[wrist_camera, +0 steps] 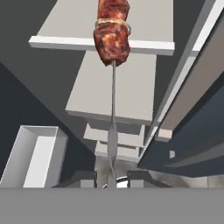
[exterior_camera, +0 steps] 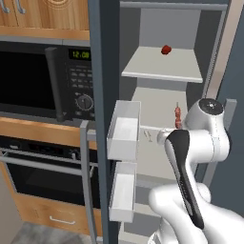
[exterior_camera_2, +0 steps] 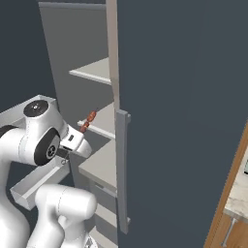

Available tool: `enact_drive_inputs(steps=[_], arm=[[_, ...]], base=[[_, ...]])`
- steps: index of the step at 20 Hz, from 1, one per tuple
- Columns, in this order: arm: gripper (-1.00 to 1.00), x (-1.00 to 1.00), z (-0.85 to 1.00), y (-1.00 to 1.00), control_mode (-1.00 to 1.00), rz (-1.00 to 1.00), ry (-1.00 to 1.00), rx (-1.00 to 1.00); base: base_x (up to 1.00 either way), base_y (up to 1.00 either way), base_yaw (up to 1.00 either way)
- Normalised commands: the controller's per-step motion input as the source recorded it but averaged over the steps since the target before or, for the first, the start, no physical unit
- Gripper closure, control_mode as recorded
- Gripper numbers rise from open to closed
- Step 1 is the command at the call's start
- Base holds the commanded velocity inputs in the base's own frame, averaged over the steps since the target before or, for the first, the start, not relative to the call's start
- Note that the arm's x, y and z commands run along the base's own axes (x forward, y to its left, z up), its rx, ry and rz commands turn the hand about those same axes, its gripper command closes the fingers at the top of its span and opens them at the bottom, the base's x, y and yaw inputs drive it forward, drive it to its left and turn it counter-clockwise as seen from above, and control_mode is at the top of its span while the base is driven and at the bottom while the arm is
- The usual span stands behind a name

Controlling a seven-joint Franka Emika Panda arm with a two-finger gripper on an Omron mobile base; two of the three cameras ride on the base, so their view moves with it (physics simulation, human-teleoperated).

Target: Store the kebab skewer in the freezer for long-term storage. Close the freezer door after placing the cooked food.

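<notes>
The claw (wrist_camera: 112, 183) is clamped on the bare end of the kebab skewer (wrist_camera: 113, 39), meat end pointing up at the top centre of the hand view. In the left base view the skewer stands mid-frame inside the open freezer (exterior_camera: 164, 102), below the shelf holding a small red item (exterior_camera: 166, 49). The freezer door (exterior_camera: 102, 119) stands wide open at centre-left.

The robot arm (exterior_camera: 200, 143) has glossy white, rounded shells. A black band runs lengthwise down one link, and the joints end in dark round caps ringed in grey. The gripper (exterior_camera_2: 72, 145) is a white block with small dark details.
</notes>
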Motion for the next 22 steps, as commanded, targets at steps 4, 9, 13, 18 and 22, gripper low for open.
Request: enact_drive_inputs(steps=[4,9,13,18,22], arm=[[1.00,0.25,-0.09,0.08,-1.00,-0.12,-0.07,0.00],[1.00,0.09,-0.27,0.09,-1.00,-0.08,-0.12,0.00],[1.00,0.18,-0.15,0.00,-1.00,-0.02,-0.17,0.00],[1.00,0.35,-0.01,0.00,-1.00,0.00,-0.11,0.00],[1.00,0.39,0.00,-0.02,-1.00,0.00,0.00,0.00]], base=[[0.00,0.00,0.00],[0.00,0.00,0.00],[0.00,0.00,0.00],[0.00,0.00,0.00],[0.00,0.00,0.00]])
